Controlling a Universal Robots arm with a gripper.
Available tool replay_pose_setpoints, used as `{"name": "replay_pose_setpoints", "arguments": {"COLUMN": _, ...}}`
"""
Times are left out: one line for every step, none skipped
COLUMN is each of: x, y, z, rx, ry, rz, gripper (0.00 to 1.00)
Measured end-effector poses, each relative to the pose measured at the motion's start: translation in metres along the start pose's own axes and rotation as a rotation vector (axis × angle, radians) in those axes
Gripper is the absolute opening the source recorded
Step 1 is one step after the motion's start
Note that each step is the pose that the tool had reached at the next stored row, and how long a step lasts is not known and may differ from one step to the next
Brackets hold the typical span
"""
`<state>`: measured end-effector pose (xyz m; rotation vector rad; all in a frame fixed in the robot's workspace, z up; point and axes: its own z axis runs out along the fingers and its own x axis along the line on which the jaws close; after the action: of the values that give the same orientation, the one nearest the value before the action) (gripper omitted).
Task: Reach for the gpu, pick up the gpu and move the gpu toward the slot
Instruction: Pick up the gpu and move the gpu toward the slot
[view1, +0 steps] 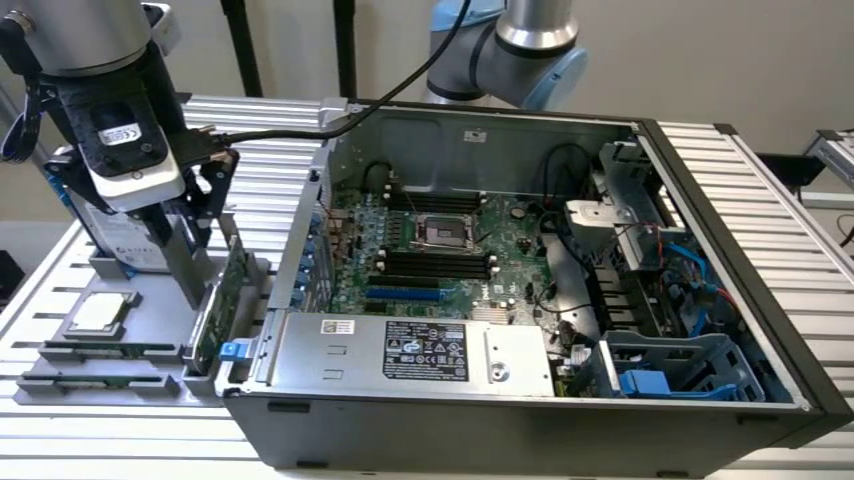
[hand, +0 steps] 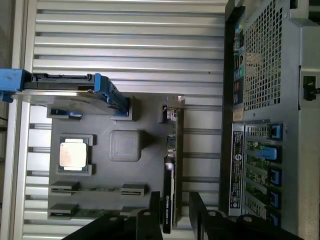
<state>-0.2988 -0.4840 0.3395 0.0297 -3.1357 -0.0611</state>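
I'm holding the gripper (hand: 173, 200) spread, fingers either side of the gpu (view1: 224, 295), standing edge-on in its holder (hand: 102, 172) at the exterior view's lower left. Closing off-centre is risking tipping or scraping it.

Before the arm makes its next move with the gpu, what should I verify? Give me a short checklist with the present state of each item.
1. The claw is open: ok.
2. The gpu sits between the claw's fingers: ok.
3. The gpu stands upright in the grey holder: ok.
4. The gpu is clamped: not ok, a gap shows.
5. The hard drive is apart from the claw: ok.
6. The blue slot is free: ok.
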Motion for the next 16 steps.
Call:
{"name": "replay_pose_setpoints", "arguments": {"x": 0.0, "y": 0.0, "z": 0.0005, "rx": -0.0001, "ry": -0.0001, "rz": 0.0, "gripper": 0.42}}
{"name": "replay_pose_setpoints", "arguments": {"x": 0.0, "y": -0.0001, "z": 0.0017, "rx": -0.0001, "ry": -0.0002, "rz": 0.001, "gripper": 0.42}}
{"name": "replay_pose_setpoints", "arguments": {"x": 0.0, "y": -0.0002, "z": 0.0036, "rx": 0.0, "ry": -0.0004, "rz": 0.003, "gripper": 0.42}}
{"name": "replay_pose_setpoints", "arguments": {"x": 0.0, "y": -0.0002, "z": 0.0053, "rx": 0.0001, "ry": -0.0006, "rz": 0.006, "gripper": 0.42}}
{"name": "replay_pose_setpoints", "arguments": {"x": 0.0, "y": -0.0003, "z": 0.0073, "rx": 0.0002, "ry": -0.0007, "rz": 0.007, "gripper": 0.42}}
{"name": "replay_pose_setpoints", "arguments": {"x": 0.0, "y": -0.0004, "z": 0.0091, "rx": 0.0008, "ry": -0.0007, "rz": 0.008, "gripper": 0.42}}
{"name": "replay_pose_setpoints", "arguments": {"x": 0.0, "y": -0.0004, "z": 0.0108, "rx": 0.0013, "ry": -0.0007, "rz": 0.009, "gripper": 0.42}}
{"name": "replay_pose_setpoints", "arguments": {"x": 0.0, "y": -0.0005, "z": 0.0126, "rx": 0.0018, "ry": -0.0008, "rz": 0.01, "gripper": 0.42}}
{"name": "replay_pose_setpoints", "arguments": {"x": 0.0, "y": -0.0006, "z": 0.0145, "rx": 0.0023, "ry": -0.0008, "rz": 0.011, "gripper": 0.42}}
{"name": "replay_pose_setpoints", "arguments": {"x": 0.0, "y": -0.0007, "z": 0.0163, "rx": 0.0026, "ry": -0.0008, "rz": 0.012, "gripper": 0.42}}
{"name": "replay_pose_setpoints", "arguments": {"x": 0.0, "y": -0.0007, "z": 0.0181, "rx": 0.0029, "ry": -0.0009, "rz": 0.014, "gripper": 0.42}}
{"name": "replay_pose_setpoints", "arguments": {"x": 0.0, "y": -0.0008, "z": 0.0199, "rx": 0.0032, "ry": -0.0009, "rz": 0.015, "gripper": 0.42}}
{"name": "replay_pose_setpoints", "arguments": {"x": 0.0, "y": -0.0009, "z": 0.0218, "rx": 0.0035, "ry": -0.001, "rz": 0.016, "gripper": 0.42}}
{"name": "replay_pose_setpoints", "arguments": {"x": 0.0, "y": -0.0009, "z": 0.0236, "rx": 0.004, "ry": -0.001, "rz": 0.017, "gripper": 0.42}}
{"name": "replay_pose_setpoints", "arguments": {"x": 0.0, "y": -0.001, "z": 0.0253, "rx": 0.0044, "ry": -0.0011, "rz": 0.018, "gripper": 0.42}}
{"name": "replay_pose_setpoints", "arguments": {"x": 0.0, "y": -0.0011, "z": 0.0272, "rx": 0.0049, "ry": -0.001, "rz": 0.019, "gripper": 0.42}}
